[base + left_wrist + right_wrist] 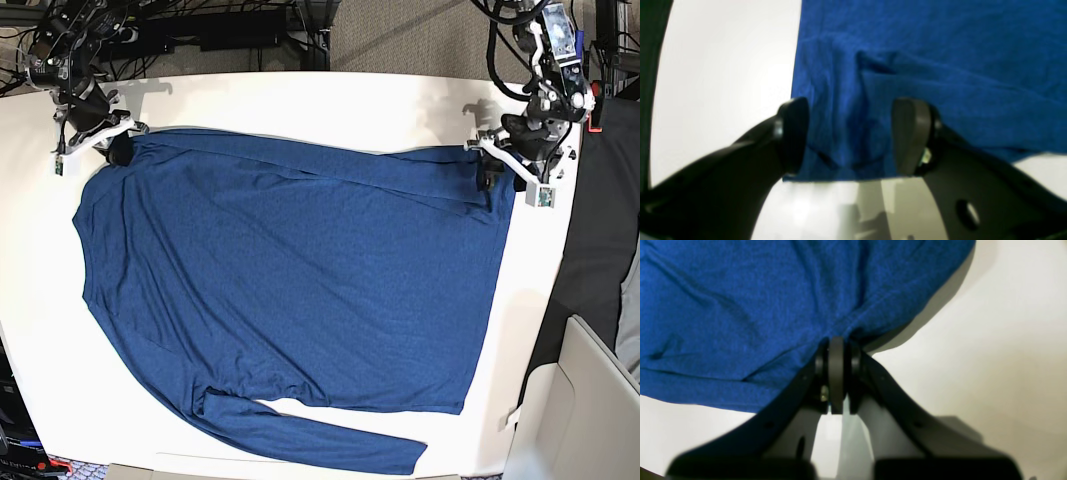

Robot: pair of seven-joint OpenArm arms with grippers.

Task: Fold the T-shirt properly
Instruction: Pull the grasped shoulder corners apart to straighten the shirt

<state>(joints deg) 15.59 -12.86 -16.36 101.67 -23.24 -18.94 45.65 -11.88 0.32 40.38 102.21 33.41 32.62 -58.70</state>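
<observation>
The T-shirt (290, 290) is lying spread flat on the white table (300, 95). The left gripper (848, 136) is standing spread at the shirt's corner, fabric lying between its fingers, apparently unpinched. The right gripper (836, 350) is pressing together, pinching a gathered fold at the opposite far corner.

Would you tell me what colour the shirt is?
Plain navy blue, no print; the shirt shows best in the base view.
</observation>
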